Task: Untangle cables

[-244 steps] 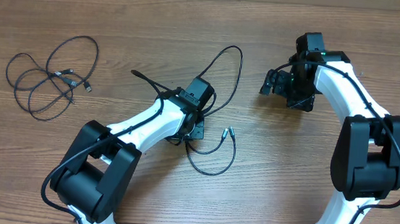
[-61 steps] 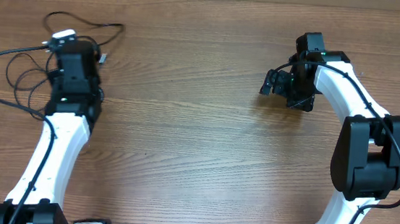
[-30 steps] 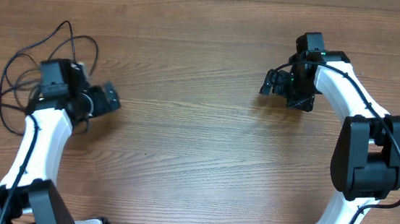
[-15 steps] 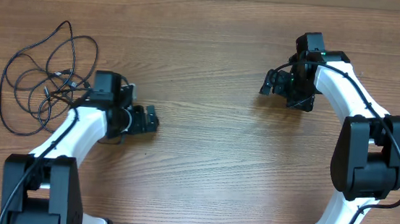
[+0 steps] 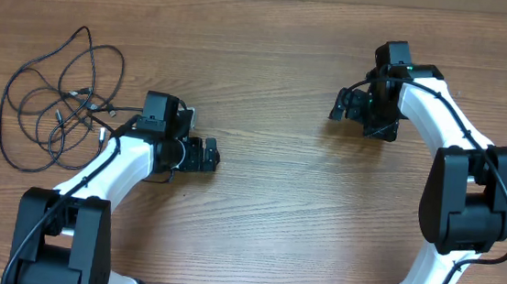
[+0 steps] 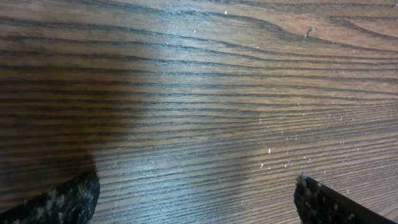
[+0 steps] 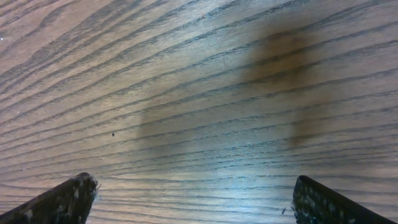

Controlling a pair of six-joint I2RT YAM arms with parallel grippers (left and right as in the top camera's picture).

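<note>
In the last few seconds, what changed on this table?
The left gripper carried the middle cable over to the cables at the left, let go, and swung back toward the middle, open and empty. The right gripper stayed put, open.

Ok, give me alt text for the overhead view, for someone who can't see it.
A tangle of black cables lies at the left of a wooden table, held by neither gripper. The left gripper, open, points away from the pile; the right gripper, open, is over bare wood at upper right.

White arm links [image 5: 118,160], black joints [image 5: 464,202], black wiring [image 5: 450,106]
</note>
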